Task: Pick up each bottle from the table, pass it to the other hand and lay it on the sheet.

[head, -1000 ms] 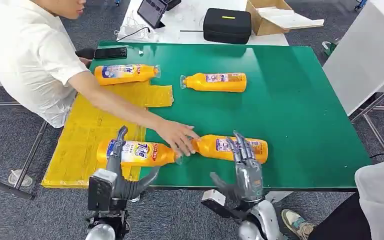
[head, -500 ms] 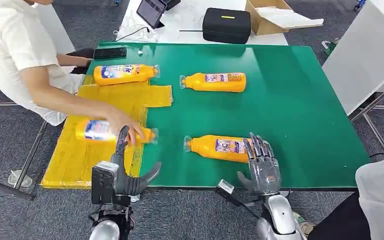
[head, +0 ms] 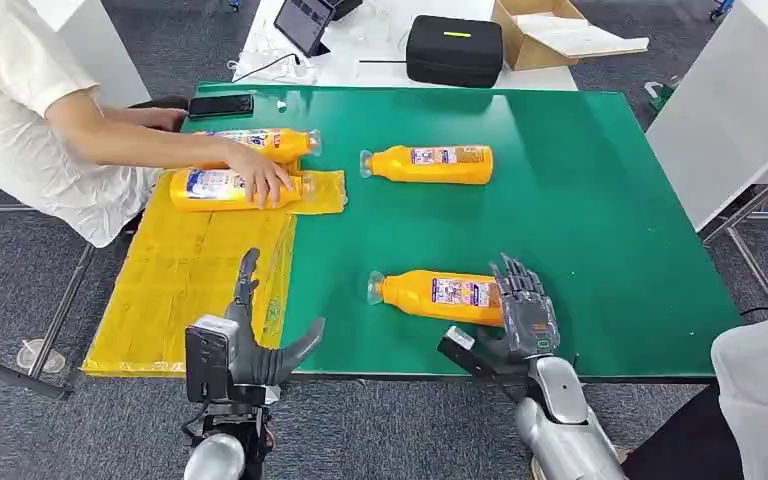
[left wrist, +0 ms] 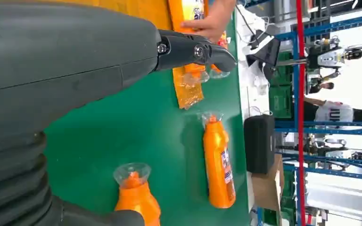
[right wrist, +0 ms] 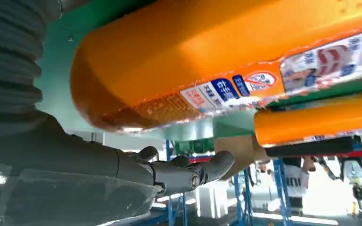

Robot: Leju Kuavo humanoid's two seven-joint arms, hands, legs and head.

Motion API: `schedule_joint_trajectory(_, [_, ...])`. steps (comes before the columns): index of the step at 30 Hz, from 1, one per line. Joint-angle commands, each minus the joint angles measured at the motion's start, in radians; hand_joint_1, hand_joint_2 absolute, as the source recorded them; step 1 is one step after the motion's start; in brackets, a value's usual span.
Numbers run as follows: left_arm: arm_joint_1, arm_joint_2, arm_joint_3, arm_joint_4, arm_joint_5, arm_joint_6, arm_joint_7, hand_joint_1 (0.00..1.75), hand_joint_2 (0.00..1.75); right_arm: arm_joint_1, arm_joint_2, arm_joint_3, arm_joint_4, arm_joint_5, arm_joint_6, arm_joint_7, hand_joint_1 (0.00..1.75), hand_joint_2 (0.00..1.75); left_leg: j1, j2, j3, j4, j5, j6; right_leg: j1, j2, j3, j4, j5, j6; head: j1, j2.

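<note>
An orange bottle (head: 435, 293) lies near the green table's (head: 610, 230) front edge, cap to the left. My right hand (head: 522, 312) is at its base end, fingers spread over the bottle (right wrist: 207, 56); I cannot tell whether they touch it. My left hand (head: 255, 345) hovers open at the front edge beside the yellow sheet (head: 180, 280). A second bottle (head: 430, 163) lies at the far middle of the table. Two more bottles (head: 260, 143) lie at the sheet's far end, and a person's hand (head: 260, 180) rests on the nearer one (head: 210, 187).
A person in white (head: 30, 110) sits at the table's left side. A black phone (head: 220, 104) lies at the far left corner. Beyond the table are a black case (head: 454, 50), a tablet (head: 305, 22) and a cardboard box (head: 550, 30). Another person's clothing (head: 760, 400) is at bottom right.
The person has carried a bottle from the sheet's near end to its far end. My right hand has shifted right and closed in on the near bottle's base.
</note>
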State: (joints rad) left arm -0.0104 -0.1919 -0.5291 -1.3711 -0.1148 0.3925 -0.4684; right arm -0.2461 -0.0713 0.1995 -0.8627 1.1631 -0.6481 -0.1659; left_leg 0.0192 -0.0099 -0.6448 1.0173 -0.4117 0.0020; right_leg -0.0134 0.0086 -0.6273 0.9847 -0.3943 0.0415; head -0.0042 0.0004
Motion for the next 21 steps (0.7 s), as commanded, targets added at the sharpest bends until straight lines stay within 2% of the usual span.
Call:
schedule_joint_trajectory(1, [-0.047,0.013,-0.021,0.078,-0.004,0.013,-0.002,0.00,1.75,-0.088,0.002,0.020,0.199,-0.009,-0.004,-0.007,0.00,1.75,-0.001,0.001,0.005,-0.001,-0.001,0.001,0.000,0.000,0.005,-0.001,-0.001,-0.001,0.000,0.000])
schedule_joint_trajectory(8, [-0.058,0.014,-0.029,0.091,0.013,0.008,0.012,0.00,1.75,-0.129,-0.006,0.025,0.294,-0.004,0.052,0.023,0.00,1.75,0.000,0.000,0.003,-0.001,0.000,0.000,0.000,-0.001,0.003,-0.001,0.000,-0.001,0.000,0.000])
schedule_joint_trajectory(18, [-0.065,0.014,-0.033,0.098,0.013,0.006,0.014,0.00,1.75,-0.134,-0.011,0.019,0.324,-0.013,0.089,0.031,0.00,1.75,0.000,-0.001,0.010,-0.001,0.000,0.001,0.000,-0.002,0.010,-0.002,-0.001,-0.001,0.000,0.000])
schedule_joint_trajectory(19, [-0.066,0.015,-0.034,0.098,0.013,0.005,0.014,0.00,1.75,-0.138,-0.016,0.018,0.336,-0.017,0.110,0.030,0.14,1.75,0.000,-0.001,0.010,-0.001,0.000,0.001,0.000,-0.002,0.010,-0.002,0.000,-0.001,0.000,0.000])
schedule_joint_trajectory(21, [-0.070,0.016,-0.037,0.098,0.014,0.002,0.015,0.00,1.75,-0.148,-0.026,0.016,0.368,-0.028,0.154,0.025,1.52,1.75,0.000,-0.001,0.012,-0.002,0.000,0.001,0.000,-0.004,0.013,-0.002,-0.001,-0.002,0.000,0.000])
